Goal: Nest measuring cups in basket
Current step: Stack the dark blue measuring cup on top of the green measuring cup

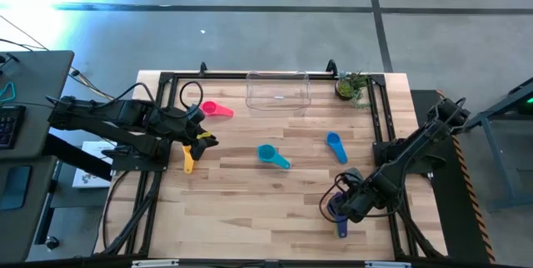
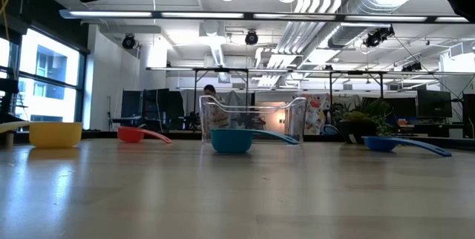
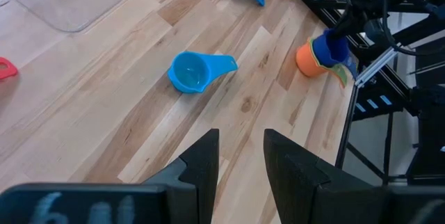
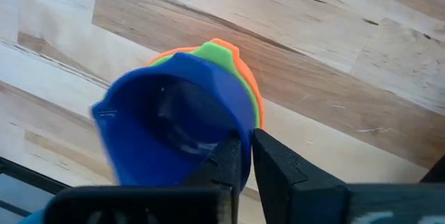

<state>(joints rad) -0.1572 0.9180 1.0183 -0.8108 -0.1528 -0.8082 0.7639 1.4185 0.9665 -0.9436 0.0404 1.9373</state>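
Note:
At the table's near right my right gripper (image 1: 343, 205) points down, shut on a dark blue measuring cup (image 4: 167, 130). That cup sits nested in a green cup (image 4: 221, 50) and an orange cup (image 3: 306, 58). A teal cup (image 1: 271, 156), a blue cup (image 1: 336, 145), a pink cup (image 1: 218, 110) and a yellow cup (image 1: 188, 158) lie apart on the wood. The clear basket (image 1: 278, 91) stands at the far edge with nothing in it. My left gripper (image 3: 240, 154) hangs open above the table's left side, near the yellow cup. My right gripper has the dark blue cup's wall at the rim (image 4: 245, 130) between its fingers, one finger (image 4: 226, 158) inside the bowl and one outside. The fingers come from above, pointing down. The cup stays upright in the stack, and the orange cup's bottom looks set on the table.
A small potted plant (image 1: 351, 86) stands at the far right corner beside the basket. Black frame rails (image 1: 383, 126) run along the table's left, far and right edges. Bare wood lies between the teal cup and the near edge.

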